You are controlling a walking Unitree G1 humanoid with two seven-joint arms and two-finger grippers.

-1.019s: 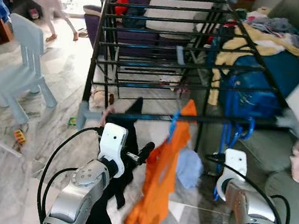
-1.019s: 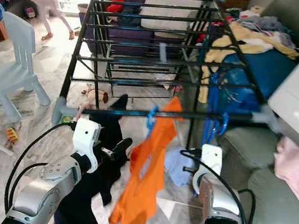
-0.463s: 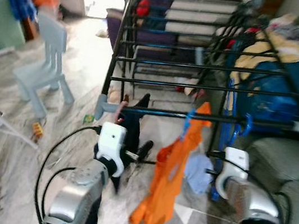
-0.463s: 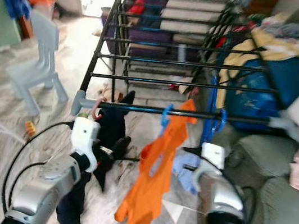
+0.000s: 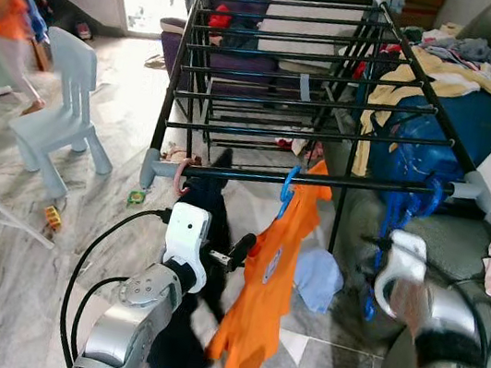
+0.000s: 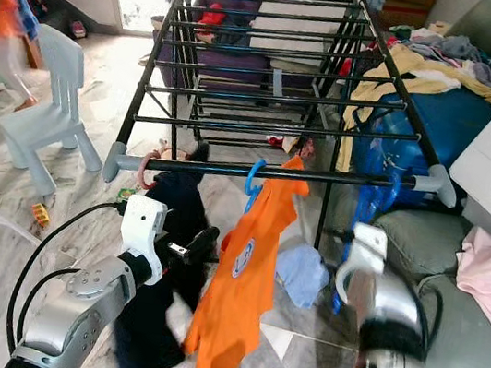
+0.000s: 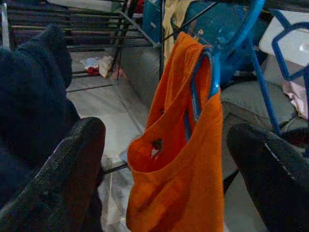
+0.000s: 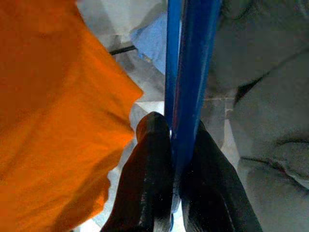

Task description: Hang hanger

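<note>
- The left gripper (image 7: pixel 164 159) has its jaws spread wide and empty; the orange shirt (image 7: pixel 178 159) on its blue hanger (image 7: pixel 203 82) hangs just ahead between them, already on the rack rail (image 5: pixel 321 181).
- The right gripper (image 8: pixel 174 145) has its jaws clamped on a second blue hanger (image 8: pixel 190 67); it already hangs on the rail beside the shirt.

I am looking into a lived-in home, a living room used for drying laundry. A black metal drying rack with grey plastic corner joints (image 5: pixel 308 82) stands on the grey-veined marble tile floor (image 5: pixel 59 239). To the right of the rack is a grey-green fabric sofa (image 6: pixel 457 264) piled with loose clothes (image 5: pixel 450 72). To the left of the rack stands a small pale blue plastic child's chair (image 5: pixel 60 117), and a small toy (image 5: pixel 53 216) lies on the floor near it.
</note>
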